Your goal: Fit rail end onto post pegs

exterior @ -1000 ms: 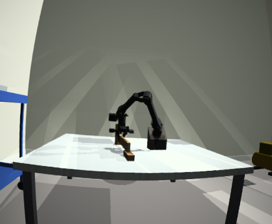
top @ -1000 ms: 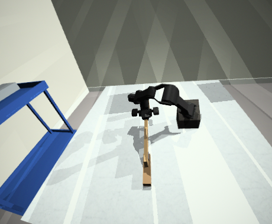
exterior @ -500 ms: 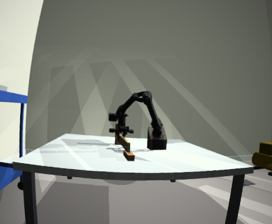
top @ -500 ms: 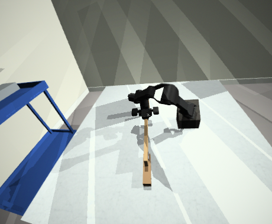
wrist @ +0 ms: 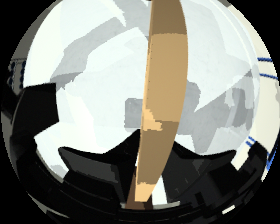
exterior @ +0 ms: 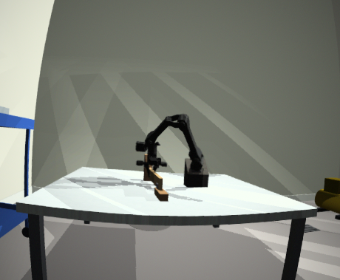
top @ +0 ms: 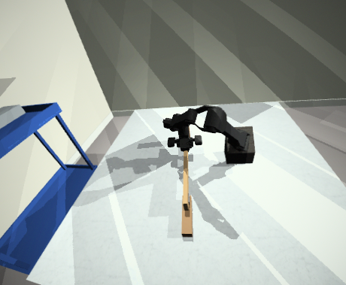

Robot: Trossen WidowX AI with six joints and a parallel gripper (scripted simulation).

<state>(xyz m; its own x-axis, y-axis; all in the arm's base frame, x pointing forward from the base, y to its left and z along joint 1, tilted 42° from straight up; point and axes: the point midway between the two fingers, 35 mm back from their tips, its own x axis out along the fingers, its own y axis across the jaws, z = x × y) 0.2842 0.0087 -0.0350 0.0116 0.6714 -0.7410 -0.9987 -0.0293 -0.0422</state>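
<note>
The wooden rail (top: 186, 177) (exterior: 155, 176) (wrist: 167, 75) runs from under the gripper to the footboard block (top: 186, 225) (exterior: 161, 195), where its far end stands over the block at the bracket. My gripper (top: 186, 149) (exterior: 154, 167) (wrist: 147, 132) is shut on the rail close to its post end, one finger on each side. The wooden post (exterior: 145, 173) stands upright just behind the gripper. The rail's post end, the pegs and the holes are hidden by the gripper and arm. I cannot tell whether end and post touch, or whether the rail is exactly level.
The arm's dark base block (top: 239, 150) (exterior: 196, 177) stands on the white table (top: 283, 239) (exterior: 242, 202), right of the rail in the top and exterior views. A blue shelf rack (top: 39, 213) (exterior: 7, 120) is beyond the table's left side. A yellow machine (exterior: 334, 199) is on the floor to the right.
</note>
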